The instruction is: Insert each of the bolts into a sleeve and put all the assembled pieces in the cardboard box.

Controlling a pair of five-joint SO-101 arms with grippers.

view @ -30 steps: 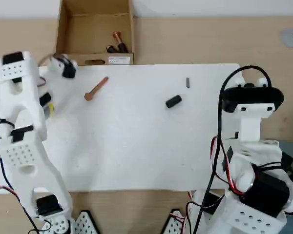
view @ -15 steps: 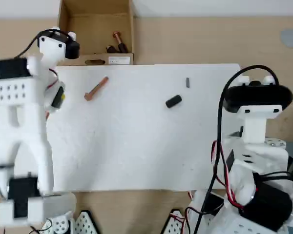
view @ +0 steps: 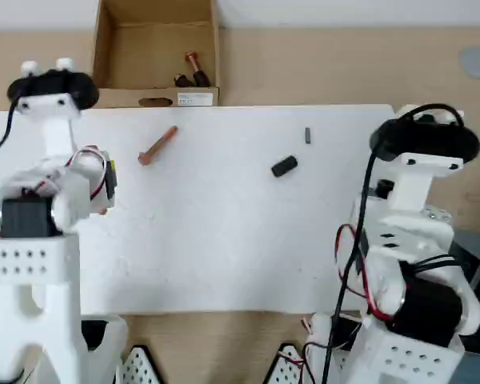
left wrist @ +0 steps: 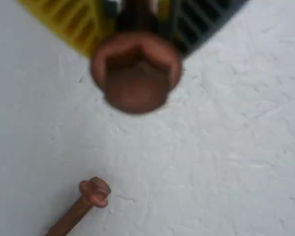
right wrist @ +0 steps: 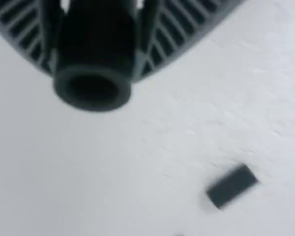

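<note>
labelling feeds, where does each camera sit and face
High view: fixed overhead, looks down on mat, cardboard box, both arms.
Left wrist view: on left arm, looks down past fingers holding a bolt; loose bolt also in high view.
Right wrist view: on right arm, looks down past fingers holding a sleeve; loose sleeve also in high view.

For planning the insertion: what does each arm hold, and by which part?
Left jaws: a bolt, by its shank. Right jaws: a sleeve, by its rear part.
</note>
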